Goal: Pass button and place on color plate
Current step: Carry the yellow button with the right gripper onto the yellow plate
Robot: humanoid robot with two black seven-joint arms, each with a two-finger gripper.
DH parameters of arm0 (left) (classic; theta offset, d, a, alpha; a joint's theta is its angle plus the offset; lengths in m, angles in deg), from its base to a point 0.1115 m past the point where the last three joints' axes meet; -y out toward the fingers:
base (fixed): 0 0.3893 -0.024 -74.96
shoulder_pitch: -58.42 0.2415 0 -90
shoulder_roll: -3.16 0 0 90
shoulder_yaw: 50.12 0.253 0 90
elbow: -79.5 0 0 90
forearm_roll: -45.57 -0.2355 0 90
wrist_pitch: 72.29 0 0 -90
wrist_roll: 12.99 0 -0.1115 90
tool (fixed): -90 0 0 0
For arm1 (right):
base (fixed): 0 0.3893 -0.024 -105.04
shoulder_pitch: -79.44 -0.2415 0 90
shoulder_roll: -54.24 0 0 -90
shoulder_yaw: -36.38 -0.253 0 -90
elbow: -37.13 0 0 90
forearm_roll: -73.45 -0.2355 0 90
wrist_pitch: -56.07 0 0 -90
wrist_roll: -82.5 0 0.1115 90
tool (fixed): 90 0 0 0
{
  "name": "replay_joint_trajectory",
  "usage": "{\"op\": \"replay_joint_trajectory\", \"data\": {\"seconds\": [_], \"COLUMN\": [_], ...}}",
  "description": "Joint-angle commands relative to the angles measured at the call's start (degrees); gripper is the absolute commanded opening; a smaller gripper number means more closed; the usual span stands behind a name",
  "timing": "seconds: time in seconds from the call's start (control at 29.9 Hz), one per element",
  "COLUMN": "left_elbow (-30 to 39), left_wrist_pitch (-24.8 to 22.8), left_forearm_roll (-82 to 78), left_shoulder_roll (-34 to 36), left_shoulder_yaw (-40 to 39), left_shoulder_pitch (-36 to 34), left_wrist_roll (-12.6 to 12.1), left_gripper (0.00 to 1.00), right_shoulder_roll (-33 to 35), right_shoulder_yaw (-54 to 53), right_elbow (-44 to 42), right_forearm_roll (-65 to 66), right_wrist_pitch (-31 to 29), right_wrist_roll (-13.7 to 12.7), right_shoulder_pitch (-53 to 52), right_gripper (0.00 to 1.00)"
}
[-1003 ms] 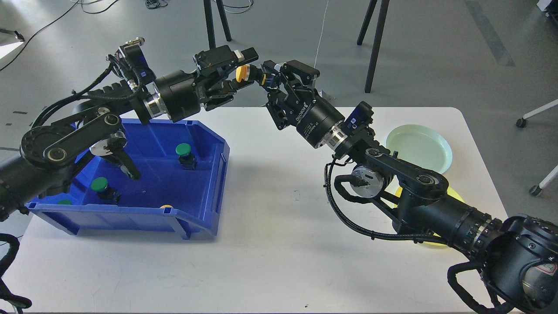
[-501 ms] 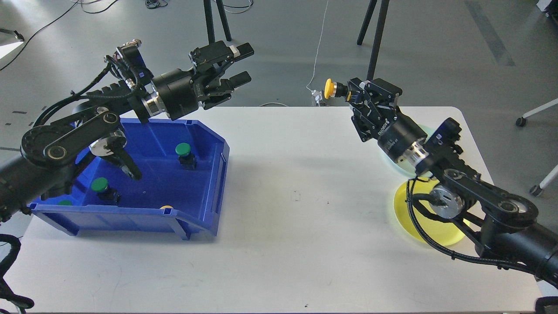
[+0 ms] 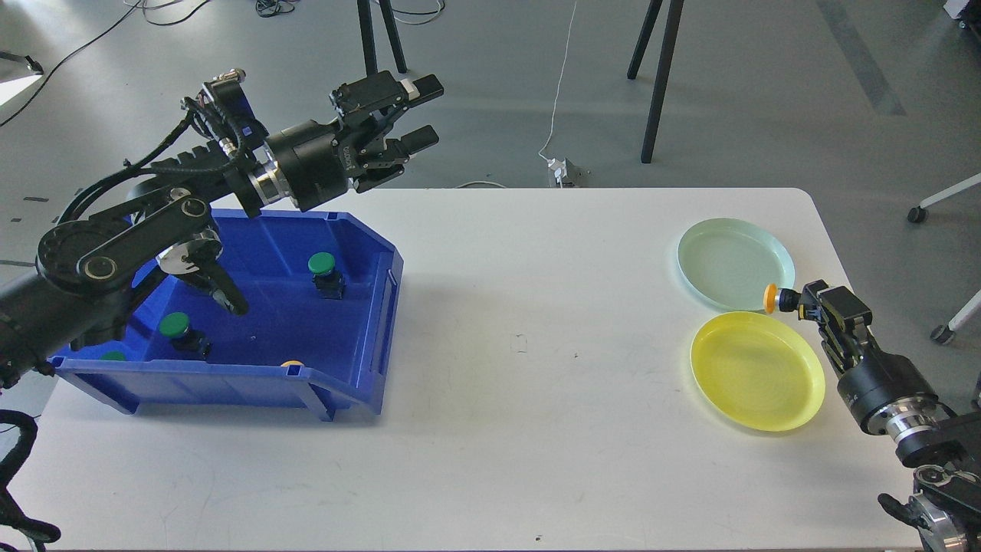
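My right gripper (image 3: 797,300) is shut on a yellow-capped button (image 3: 775,298) and holds it at the far right of the table, above the gap between the pale green plate (image 3: 736,261) and the yellow plate (image 3: 757,370). My left gripper (image 3: 418,115) is open and empty, raised above the far edge of the blue bin (image 3: 360,322). In the bin lie three green buttons (image 3: 323,264) (image 3: 175,325), and a yellow cap (image 3: 291,363) shows at its front rim.
The white table (image 3: 521,383) holds the bin on the left and both plates on the right. Black stand legs (image 3: 659,77) rise behind the table's far edge. A chair wheel (image 3: 940,334) stands off the right edge.
The button passed from my left gripper to my right one. My right arm has swung right and down with it to the plates. My left gripper opened and stayed above the bin.
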State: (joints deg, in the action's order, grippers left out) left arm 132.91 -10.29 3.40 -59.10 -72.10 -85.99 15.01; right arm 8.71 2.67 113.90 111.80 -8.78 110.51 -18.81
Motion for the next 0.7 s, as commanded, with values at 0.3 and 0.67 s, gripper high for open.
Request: {"op": "replay_joint_trajectory", "data": {"seconds": [0.3,0.67], "left_elbow": [-0.14,-0.15], "left_wrist_pitch": [0.00,0.00], "left_forearm_roll": [0.06,0.06], "left_shoulder_roll": [-0.06,-0.32], "left_shoulder_yaw": [-0.08,-0.08], "left_shoulder_pitch": [0.01,0.01], "left_wrist_roll": [0.00,0.00], "left_gripper": [0.87,0.87], "right_shoulder_roll": [-2.72,-8.26], "right_shoulder_yaw": [5.41,5.76], "right_elbow": [-4.61,-8.74], "right_forearm_roll": [-0.21,-0.64], "right_wrist_pitch": [0.87,0.87], "right_wrist_roll": [-0.01,-0.01], "right_shoulder_pitch": [1.12,0.60], "right_gripper": [0.18,0.32]}}
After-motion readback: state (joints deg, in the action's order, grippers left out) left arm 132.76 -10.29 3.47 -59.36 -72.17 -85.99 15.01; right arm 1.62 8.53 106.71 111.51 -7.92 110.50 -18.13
